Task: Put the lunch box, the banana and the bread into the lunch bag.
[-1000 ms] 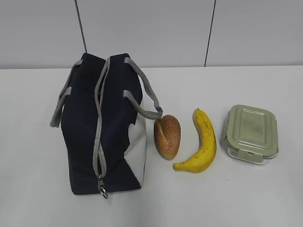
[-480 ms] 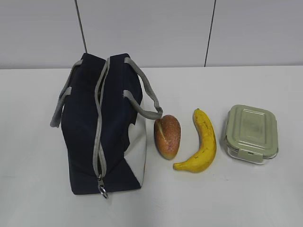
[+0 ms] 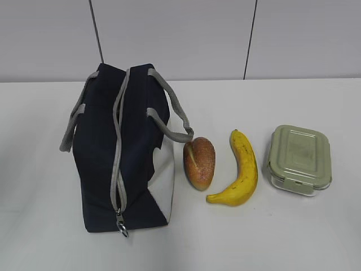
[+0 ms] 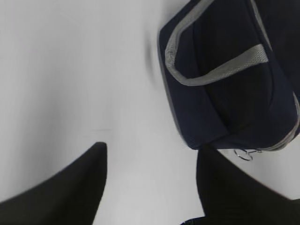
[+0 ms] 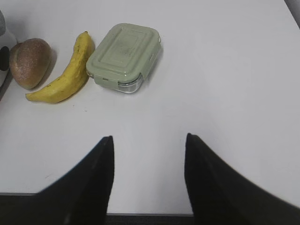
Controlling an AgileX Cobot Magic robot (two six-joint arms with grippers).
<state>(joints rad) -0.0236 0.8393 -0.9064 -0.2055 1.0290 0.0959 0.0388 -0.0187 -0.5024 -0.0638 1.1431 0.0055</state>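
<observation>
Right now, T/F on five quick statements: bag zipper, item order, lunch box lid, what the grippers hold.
1. The lunch bag is unzipped, ring pull at its near end. True.
2. The bread lies between the bag and the banana. True.
3. The lunch box has its lid off. False: the green lid sits on it.
4. The banana is inside the bag. False: it lies on the table, beside the bread.
5. The right gripper holds the lunch box. False: its jaws stand open and empty, short of the box.
</observation>
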